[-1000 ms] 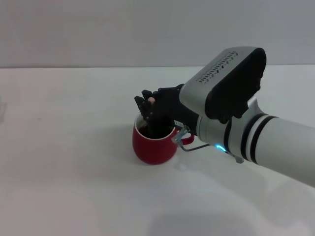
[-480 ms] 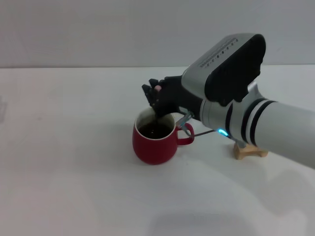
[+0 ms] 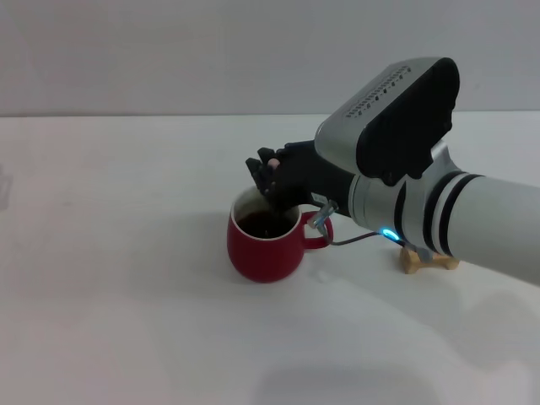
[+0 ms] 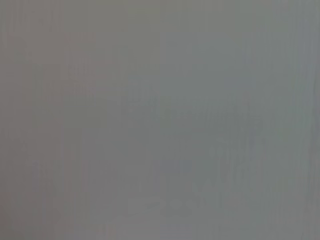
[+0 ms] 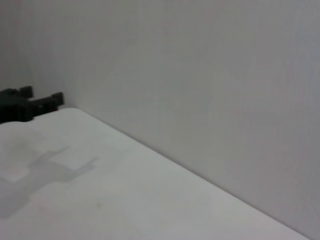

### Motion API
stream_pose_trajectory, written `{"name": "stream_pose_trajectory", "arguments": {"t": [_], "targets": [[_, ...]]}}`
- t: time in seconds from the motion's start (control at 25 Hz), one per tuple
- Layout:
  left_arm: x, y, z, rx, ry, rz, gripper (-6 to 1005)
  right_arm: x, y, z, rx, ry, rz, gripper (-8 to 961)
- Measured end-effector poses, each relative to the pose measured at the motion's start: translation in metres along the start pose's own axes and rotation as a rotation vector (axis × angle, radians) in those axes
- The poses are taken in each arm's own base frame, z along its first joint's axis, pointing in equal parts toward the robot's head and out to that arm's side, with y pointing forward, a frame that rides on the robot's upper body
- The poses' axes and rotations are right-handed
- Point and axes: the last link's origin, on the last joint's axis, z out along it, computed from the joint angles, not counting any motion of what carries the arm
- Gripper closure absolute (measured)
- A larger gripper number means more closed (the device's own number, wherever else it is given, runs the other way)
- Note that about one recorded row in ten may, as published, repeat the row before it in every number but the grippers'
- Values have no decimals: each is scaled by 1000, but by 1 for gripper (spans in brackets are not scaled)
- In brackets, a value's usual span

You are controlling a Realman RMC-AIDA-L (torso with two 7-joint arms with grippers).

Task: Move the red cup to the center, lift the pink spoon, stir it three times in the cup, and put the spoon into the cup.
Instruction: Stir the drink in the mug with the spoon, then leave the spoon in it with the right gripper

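The red cup (image 3: 263, 245) stands upright near the middle of the white table (image 3: 118, 278), handle toward my right arm, its inside dark. My right gripper (image 3: 272, 175) hovers just above the cup's far rim, fingers pointing mostly sideways and shut on the pink spoon (image 3: 274, 161). Only a small pink bit of the handle shows between the black fingers. A dark shape reaches from the fingers down into the cup, and the spoon's bowl is hidden. The left gripper shows only at the left edge of the right wrist view, and the left wrist view is plain grey.
A small wooden rest (image 3: 428, 261) lies on the table to the right of the cup, partly behind my right forearm. The black piece (image 5: 27, 104) in the right wrist view is my open left gripper, held above the table.
My right gripper has shifted slightly right and back, holding the spoon. The forearm's move uncovered the wooden rest. The cup stayed put.
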Motion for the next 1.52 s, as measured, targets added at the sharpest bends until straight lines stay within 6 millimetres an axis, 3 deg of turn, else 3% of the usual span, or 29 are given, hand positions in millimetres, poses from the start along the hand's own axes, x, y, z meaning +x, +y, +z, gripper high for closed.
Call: {"name": "stream_pose_trajectory", "arguments": {"t": [0.24, 0.8, 1.24, 1.52], "targets": [[0, -1, -1, 2, 0, 0, 153, -8, 7, -6, -15, -23, -2, 819], [0, -1, -1, 1, 2, 1, 153, -1, -8, 11, 14, 10, 7, 820], [1, -1, -1, 2, 6, 0, 153, -10, 8, 3, -52, 26, 6, 819], [0, 0, -1, 0, 4, 1, 153, -11, 7, 9, -42, -31, 13, 819]]}}
